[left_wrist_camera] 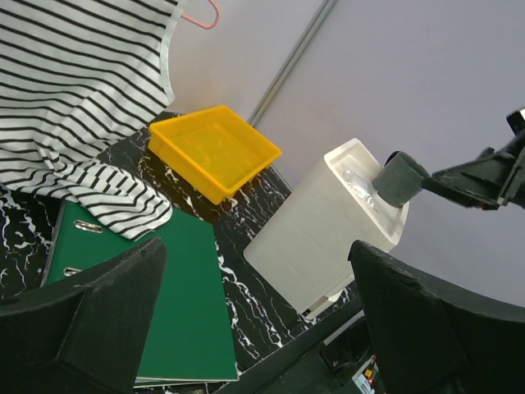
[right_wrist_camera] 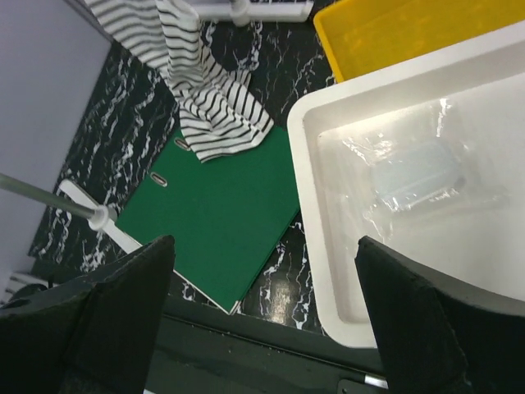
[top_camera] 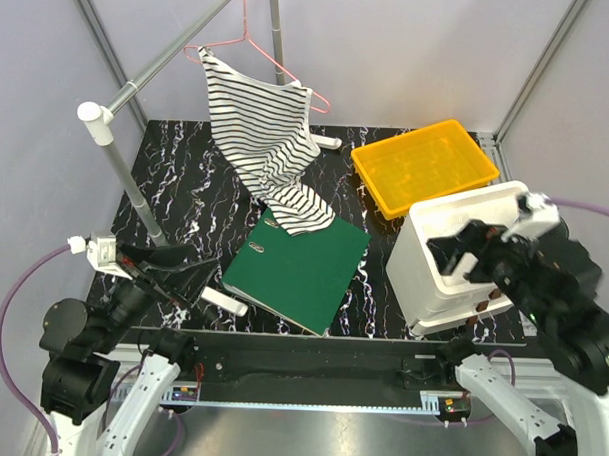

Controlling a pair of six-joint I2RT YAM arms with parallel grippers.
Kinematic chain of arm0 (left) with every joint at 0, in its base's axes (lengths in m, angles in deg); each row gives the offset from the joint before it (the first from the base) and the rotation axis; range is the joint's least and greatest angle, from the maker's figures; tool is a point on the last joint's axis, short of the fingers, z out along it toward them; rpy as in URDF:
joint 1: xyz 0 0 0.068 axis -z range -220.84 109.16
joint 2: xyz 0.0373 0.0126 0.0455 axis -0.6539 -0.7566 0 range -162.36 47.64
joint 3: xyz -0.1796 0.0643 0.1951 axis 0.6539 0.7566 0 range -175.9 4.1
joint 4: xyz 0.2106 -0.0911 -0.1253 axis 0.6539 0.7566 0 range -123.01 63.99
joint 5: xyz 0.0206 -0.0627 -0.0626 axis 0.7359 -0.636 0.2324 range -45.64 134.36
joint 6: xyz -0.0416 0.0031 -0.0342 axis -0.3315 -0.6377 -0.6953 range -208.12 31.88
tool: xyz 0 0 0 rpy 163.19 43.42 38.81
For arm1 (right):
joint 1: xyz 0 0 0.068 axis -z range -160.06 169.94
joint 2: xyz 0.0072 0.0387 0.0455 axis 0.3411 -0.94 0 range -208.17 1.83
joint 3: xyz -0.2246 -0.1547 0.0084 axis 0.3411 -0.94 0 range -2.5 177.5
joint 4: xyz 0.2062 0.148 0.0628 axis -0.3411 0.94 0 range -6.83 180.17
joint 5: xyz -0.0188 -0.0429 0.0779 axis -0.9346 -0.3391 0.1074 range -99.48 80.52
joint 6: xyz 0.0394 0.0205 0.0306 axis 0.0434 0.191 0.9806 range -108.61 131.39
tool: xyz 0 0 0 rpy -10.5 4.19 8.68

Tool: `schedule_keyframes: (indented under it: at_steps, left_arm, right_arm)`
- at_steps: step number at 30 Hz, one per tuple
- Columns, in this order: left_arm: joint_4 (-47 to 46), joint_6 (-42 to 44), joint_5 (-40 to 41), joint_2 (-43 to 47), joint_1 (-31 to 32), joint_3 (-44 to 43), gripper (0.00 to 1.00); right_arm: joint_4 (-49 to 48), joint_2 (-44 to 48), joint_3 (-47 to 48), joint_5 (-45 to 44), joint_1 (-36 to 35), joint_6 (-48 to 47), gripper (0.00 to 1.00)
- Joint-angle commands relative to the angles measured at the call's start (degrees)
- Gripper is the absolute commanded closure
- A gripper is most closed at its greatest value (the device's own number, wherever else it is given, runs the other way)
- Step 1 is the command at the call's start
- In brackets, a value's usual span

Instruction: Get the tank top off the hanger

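Found tank top point(top_camera: 268, 137) draped on hanger point(top_camera: 243, 21), hooked over rail point(top_camera: 171, 51) at back left, with hem spilled onto binder point(top_camera: 298, 273). Judged soft, light and limp, likely to bunch and snag on the wire. Judged best pinched at a shoulder strap, then lifted off the wire end. Saw left gripper point(left_wrist_camera: 256, 263) and right gripper point(right_wrist_camera: 264, 254) both wide open, holding nothing. Noted black marbled table point(top_camera: 186, 184), crowded with tray point(top_camera: 427, 157) and bin point(top_camera: 413, 262); plain pale walls close behind.

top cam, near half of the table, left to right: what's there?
left tool → green binder → white bin. Left out: the tank top, whose hem lies on the binder, and the right tool, which is over the bin.
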Motion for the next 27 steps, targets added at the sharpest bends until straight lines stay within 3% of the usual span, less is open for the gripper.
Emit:
schedule_keyframes:
  at_steps: [1,10,15,23,27]
  left_arm:
    - [0.9,2.1,-2.0,-1.6,0.1,-0.2,0.01]
    - [4.6,4.2,0.7,-1.1,0.2,-1.0,0.01]
    - [4.7,4.4,0.1,-1.4,0.2,0.7,0.01]
    - [4.6,2.0,-2.9,-0.2,0.1,2.7,0.01]
    - [4.6,1.1,-3.7,0.5,0.1,2.5,0.01]
  right_arm:
    - [-5.9,-8.9,3.7,7.2,0.1,-6.3,0.00]
    - [-14.3,-27.3,11.9,19.1,-0.6,-5.8,0.00]
    - [-17.1,-36.3,16.7,11.9,-9.5,-6.1,0.00]
    - [-25.2,-47.7,22.8,2.0,-17.1,-10.8,0.00]
    - [-25.8,-59.1,33.8,2.0,-19.0,-13.6,0.00]
